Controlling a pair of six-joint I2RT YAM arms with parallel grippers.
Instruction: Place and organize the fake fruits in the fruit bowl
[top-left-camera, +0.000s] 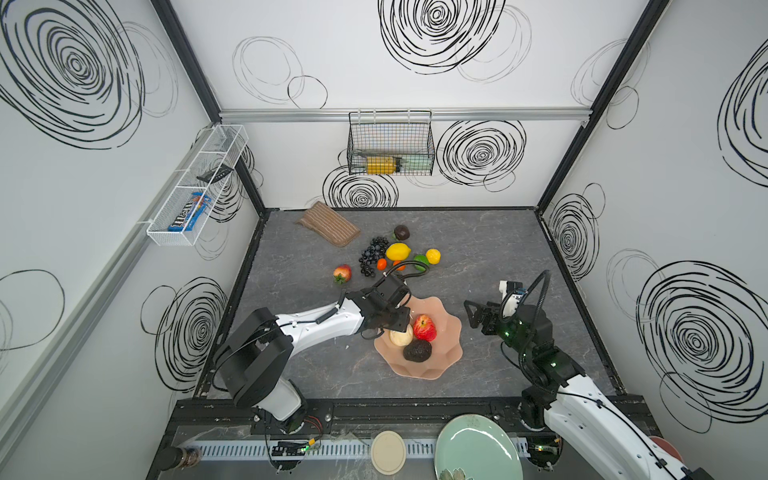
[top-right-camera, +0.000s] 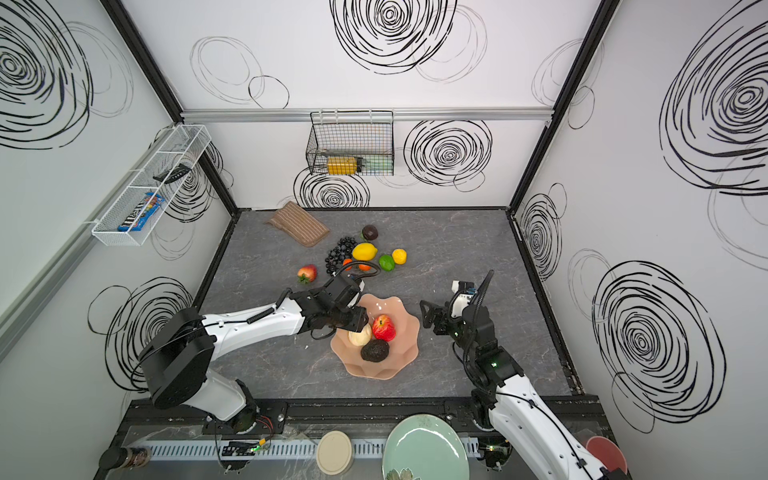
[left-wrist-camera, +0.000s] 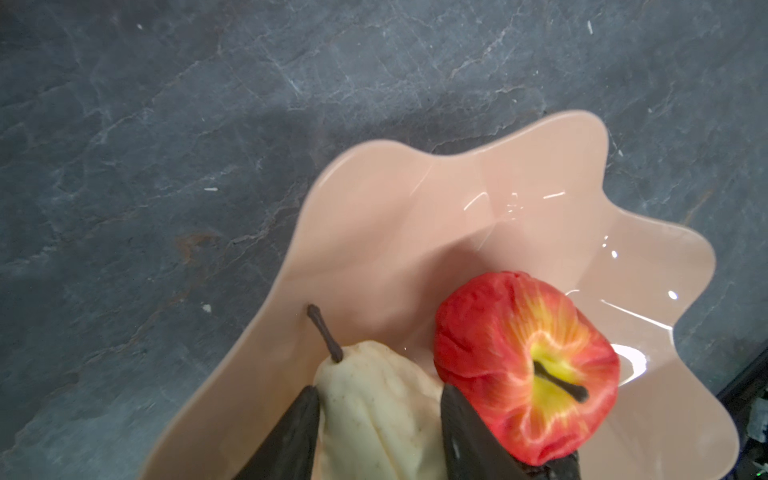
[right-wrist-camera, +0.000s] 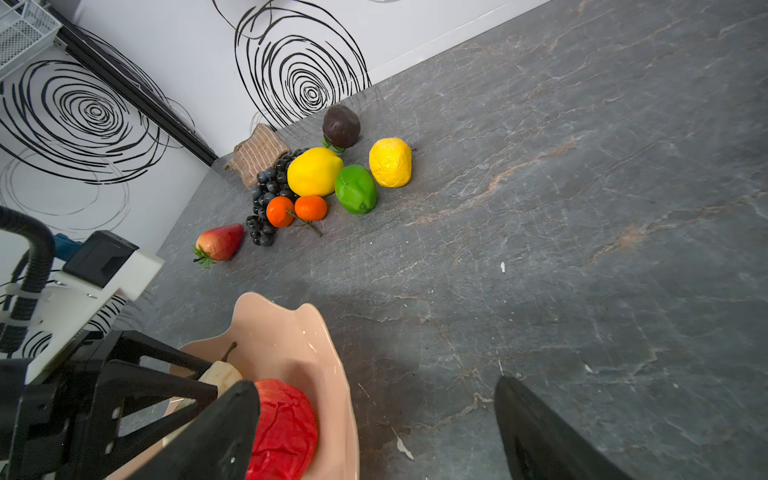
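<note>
The peach fruit bowl (top-left-camera: 446, 357) (left-wrist-camera: 457, 174) holds a pale pear (top-left-camera: 401, 336) (left-wrist-camera: 374, 407), a red apple (top-left-camera: 424, 327) (left-wrist-camera: 519, 365) and a dark avocado (top-left-camera: 417, 350). My left gripper (left-wrist-camera: 378, 395) reaches into the bowl, its fingers pressed against both sides of the pear. The right gripper (right-wrist-camera: 374, 382) hovers open just right of the bowl with nothing between its fingers. Behind the bowl lie a grape bunch (top-left-camera: 371, 255), lemon (top-left-camera: 397, 251), lime (top-left-camera: 421, 262), yellow fruit (top-left-camera: 433, 256), two tangerines (right-wrist-camera: 295, 210), a dark fruit (top-left-camera: 401, 232) and a strawberry (top-left-camera: 342, 273).
A striped cloth (top-left-camera: 328, 224) lies at the back left of the table. A wire basket (top-left-camera: 390, 143) hangs on the back wall and a white one (top-left-camera: 195, 187) on the left wall. A mint plate (top-left-camera: 478, 449) and a beige lid (top-left-camera: 388, 452) sit in front.
</note>
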